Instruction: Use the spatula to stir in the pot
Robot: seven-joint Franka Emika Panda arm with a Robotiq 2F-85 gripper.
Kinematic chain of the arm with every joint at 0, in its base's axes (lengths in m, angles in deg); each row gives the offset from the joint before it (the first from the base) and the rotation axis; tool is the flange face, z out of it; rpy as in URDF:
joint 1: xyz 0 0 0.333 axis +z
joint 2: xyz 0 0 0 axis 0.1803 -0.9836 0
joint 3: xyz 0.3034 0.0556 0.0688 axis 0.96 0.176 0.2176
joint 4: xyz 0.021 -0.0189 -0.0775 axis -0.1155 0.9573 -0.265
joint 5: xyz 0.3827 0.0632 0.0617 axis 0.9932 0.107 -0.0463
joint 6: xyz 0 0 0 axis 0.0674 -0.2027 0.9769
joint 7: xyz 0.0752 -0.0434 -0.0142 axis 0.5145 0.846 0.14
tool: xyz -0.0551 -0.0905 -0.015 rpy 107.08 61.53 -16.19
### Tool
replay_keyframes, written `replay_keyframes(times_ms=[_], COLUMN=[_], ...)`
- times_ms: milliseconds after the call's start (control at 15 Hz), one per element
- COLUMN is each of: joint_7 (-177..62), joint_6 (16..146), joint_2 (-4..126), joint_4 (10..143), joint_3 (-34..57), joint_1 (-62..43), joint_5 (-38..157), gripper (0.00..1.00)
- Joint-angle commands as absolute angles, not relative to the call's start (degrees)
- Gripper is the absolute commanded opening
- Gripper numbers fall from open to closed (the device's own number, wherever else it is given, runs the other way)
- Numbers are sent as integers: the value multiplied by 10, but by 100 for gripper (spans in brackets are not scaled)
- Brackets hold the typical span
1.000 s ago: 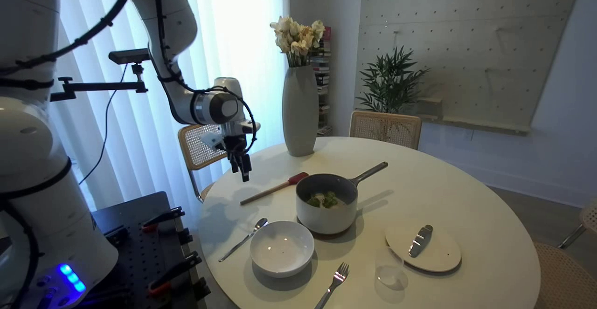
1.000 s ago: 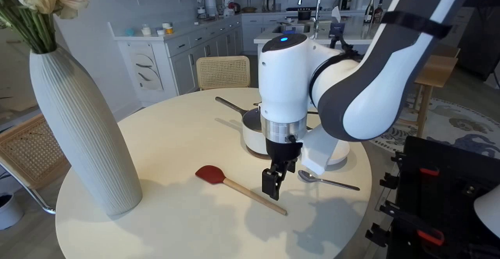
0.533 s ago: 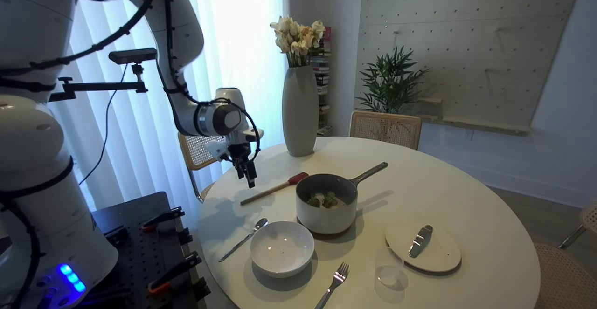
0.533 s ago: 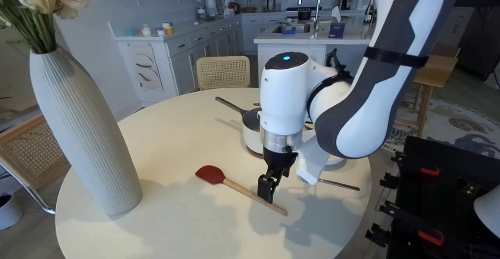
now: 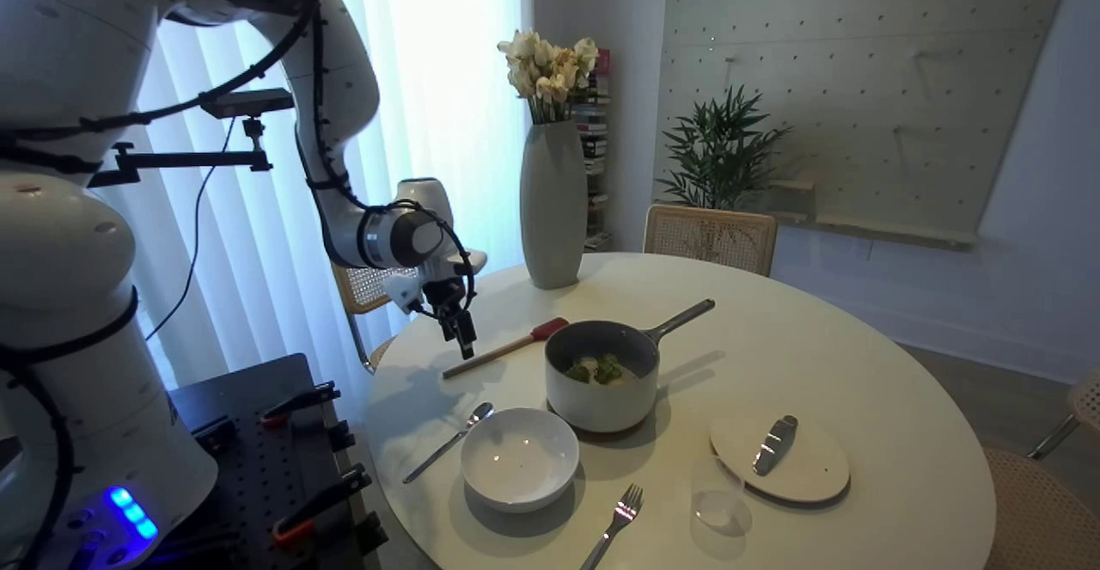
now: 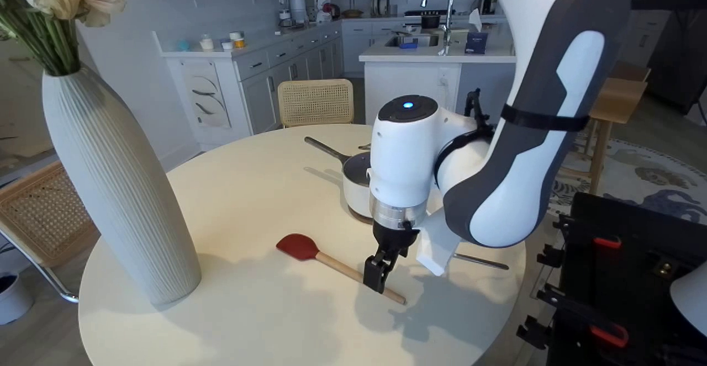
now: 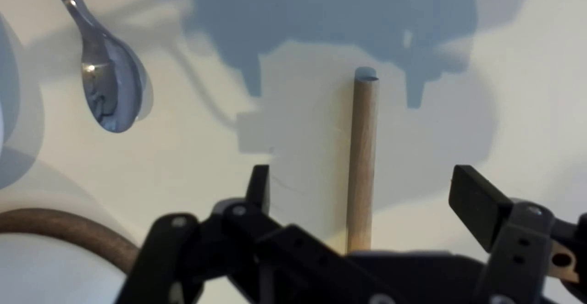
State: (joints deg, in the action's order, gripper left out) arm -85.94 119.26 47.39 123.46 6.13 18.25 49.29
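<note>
Pale wood, stiff and probably light, forms the handle (image 7: 362, 157) of the spatula (image 6: 339, 266), which lies flat on the table (image 6: 237, 189); its red head (image 6: 297, 246) is perhaps softer silicone. Being round, the handle may roll or pivot, so a crosswise pinch away from its bare end seems safest. Over that handle the hand (image 7: 362, 184) is spread, fingers (image 7: 479, 207) on either side and apart from it, nearer the bare end than the head.

Both exterior views slant down over one round cream table (image 5: 752, 368); the wrist view faces closely down, slim tan wooden spatula handle (image 7: 362, 162) centre-right.
</note>
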Motion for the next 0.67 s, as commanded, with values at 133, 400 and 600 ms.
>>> replay_keyframes(times_ms=[133, 400, 600], joint_7=[-823, -780, -762], joint_6=[1241, 1258, 1259], joint_2=[432, 407, 395], joint_4=[1217, 1208, 1199], joint_3=[59, 80, 89], joint_1=[191, 177, 172], joint_5=[561, 618, 643], gripper=[100, 100, 100])
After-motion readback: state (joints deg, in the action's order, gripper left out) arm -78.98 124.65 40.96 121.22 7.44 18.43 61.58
